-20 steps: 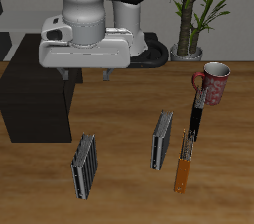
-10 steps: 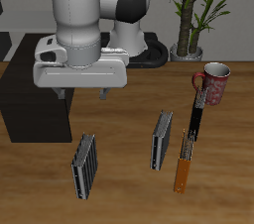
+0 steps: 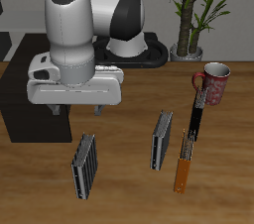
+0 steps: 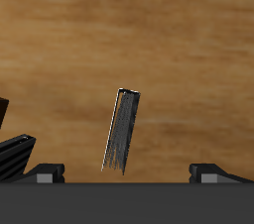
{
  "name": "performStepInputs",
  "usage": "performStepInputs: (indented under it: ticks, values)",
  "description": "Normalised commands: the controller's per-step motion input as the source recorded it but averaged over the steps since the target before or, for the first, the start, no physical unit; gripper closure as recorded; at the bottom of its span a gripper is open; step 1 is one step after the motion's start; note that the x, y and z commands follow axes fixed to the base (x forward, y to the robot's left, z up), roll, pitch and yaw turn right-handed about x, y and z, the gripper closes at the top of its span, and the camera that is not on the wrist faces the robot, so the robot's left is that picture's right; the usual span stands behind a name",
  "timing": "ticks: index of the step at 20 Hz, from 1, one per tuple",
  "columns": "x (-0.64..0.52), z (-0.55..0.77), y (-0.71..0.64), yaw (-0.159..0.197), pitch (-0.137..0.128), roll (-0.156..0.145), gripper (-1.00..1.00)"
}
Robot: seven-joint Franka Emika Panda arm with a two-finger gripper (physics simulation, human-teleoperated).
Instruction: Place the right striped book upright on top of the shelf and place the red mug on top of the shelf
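Currently, hand (image 3: pixel 74 112): I see it hanging above the right striped book (image 3: pixel 85 166), not touching it; its two fingers are spread wide, with nothing between them.
Fingertips (image 4: pixel 45 173): the wrist view shows both tips well apart, the book standing below and ahead of them, clear of each.
Right striped book: on edge on the worktop (image 3: pixel 124 183), near the front edge, leaning slightly; I see it as a thin dark slab (image 4: pixel 121 131) in the wrist view.
Second striped book (image 3: pixel 162 140): also on edge, beside the first and slightly farther back.
Red mug (image 3: pixel 214 83): upright on the worktop, well apart from the hand, handle turned toward the arm's base.
Black book (image 3: pixel 196 119): on the worktop just in front of the mug.
Orange-spined book (image 3: pixel 184 171): in line with the black book, nearer the front edge.
Shelf (image 3: pixel 22 89): partly hidden by the arm; I see nothing on the visible part of its top.
Potted plant (image 3: pixel 191 5): at the back, behind the mug.
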Motion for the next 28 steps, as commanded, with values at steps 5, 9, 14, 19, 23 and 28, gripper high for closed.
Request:
performStepInputs:
  ticks: [5,9,14,19,23,28]
  values:
    - [0.09,-0.36,-0.05,-0.045,-0.002,-0.055,-1.0]
    - [0.09,-0.43,0.06,-0.019,0.009,-0.002,-1.0]
    - [0.03,-0.3,0.05,-0.032,-0.013,-0.01,-1.0]
    - [0.04,-0.33,0.02,-0.043,0.009,-0.004,-1.0]
    - [0.05,-0.21,0.02,-0.034,0.023,0.001,-1.0]
    - [0.05,-0.23,0.09,-0.005,0.033,0.014,-1.0]
